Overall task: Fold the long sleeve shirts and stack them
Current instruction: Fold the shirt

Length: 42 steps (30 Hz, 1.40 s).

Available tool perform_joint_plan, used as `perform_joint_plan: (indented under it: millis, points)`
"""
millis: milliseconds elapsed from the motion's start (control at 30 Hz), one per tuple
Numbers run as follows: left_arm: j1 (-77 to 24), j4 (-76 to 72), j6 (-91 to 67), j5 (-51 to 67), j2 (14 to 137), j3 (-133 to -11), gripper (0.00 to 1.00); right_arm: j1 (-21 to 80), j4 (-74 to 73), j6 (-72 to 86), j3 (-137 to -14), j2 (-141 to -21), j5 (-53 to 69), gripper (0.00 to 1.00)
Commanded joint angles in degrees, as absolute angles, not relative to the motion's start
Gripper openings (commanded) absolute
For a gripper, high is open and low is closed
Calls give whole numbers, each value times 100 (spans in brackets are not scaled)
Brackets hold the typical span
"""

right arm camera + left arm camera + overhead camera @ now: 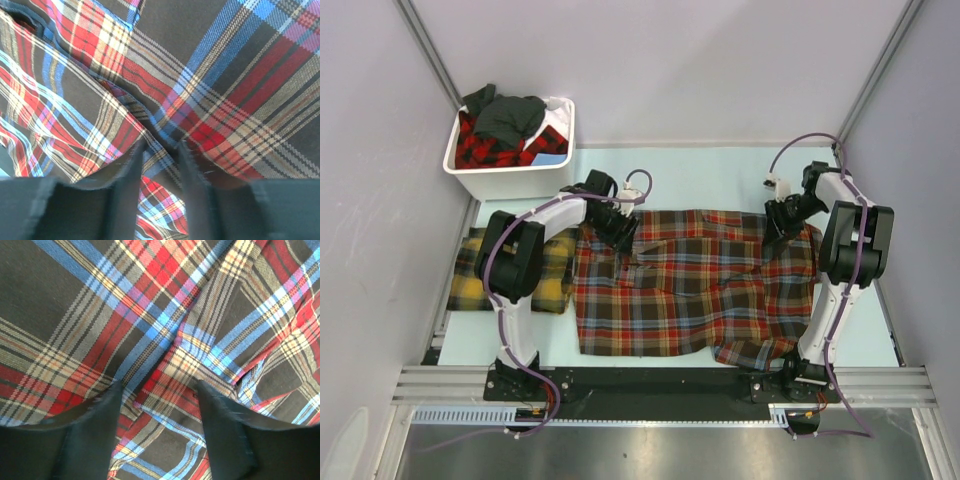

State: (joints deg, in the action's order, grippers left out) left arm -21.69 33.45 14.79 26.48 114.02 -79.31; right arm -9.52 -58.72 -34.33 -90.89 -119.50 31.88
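**Both grippers down on the far edge of the spread red-brown shirt**

The red-brown plaid flannel shirt with blue lines [690, 290] lies spread flat across the middle of the pale green table [720, 175]. A rumpled part of it is bunched at its near right corner, close to the right arm's base.

The left gripper [623, 235] sits on the shirt's far left corner. In the left wrist view its black fingers [85, 440] stand well apart, unclosed, with a raised crease of cloth running between them. The right gripper [778, 232] sits on the far right corner. In the right wrist view its fingers [120, 200] are drawn close together, with a ridge of the plaid cloth lying in the narrow gap.

Just beside the shirt's left edge lies a folded yellow-and-dark-green plaid shirt [468, 280]. The left arm [515, 255] crosses over its middle, so its full outline cannot be made out.

At the far left corner stands a white plastic bin [510, 182]. It is heaped with red-black plaid cloth [485, 150] and dark grey cloth [505, 115] that rises above the rim. How many garments are in it cannot be told.

From above, each gripper hides the shirt corner beneath it. Both wrist views are filled with plaid seen close up, so only the top view shows which part of the shirt each gripper is on.
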Motion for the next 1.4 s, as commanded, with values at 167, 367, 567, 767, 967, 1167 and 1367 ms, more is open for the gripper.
perform_joint_plan:
  millis: [167,367,567,767,967,1167,1367]
  points:
    - [-2180,3630,1723,3041,10882,-8156,19,-975,-6231,-3771,-9325,-11892,3287,6]
    - [-2118,3727,1767,3015,10758,-8498,0,-1099,-6223,-3578,-9728,-11839,3550,0]
    - [-1925,3630,1705,2681,11003,-8709,0,-976,-6091,-3384,-10081,-12049,3429,0]
    - [-1855,3577,1811,2504,11268,-8666,0,-826,-6240,-3665,-10142,-12147,3076,0]
    - [-1837,3244,1670,2401,11066,-8429,1,-844,-6399,-3595,-10178,-12146,3146,5]
    - [-1837,3181,1758,2320,11232,-8665,10,-826,-6389,-3559,-10161,-12199,2954,8]
    - [-1889,3453,1933,2215,11653,-9079,10,-1055,-6407,-3560,-10107,-12252,2777,0]
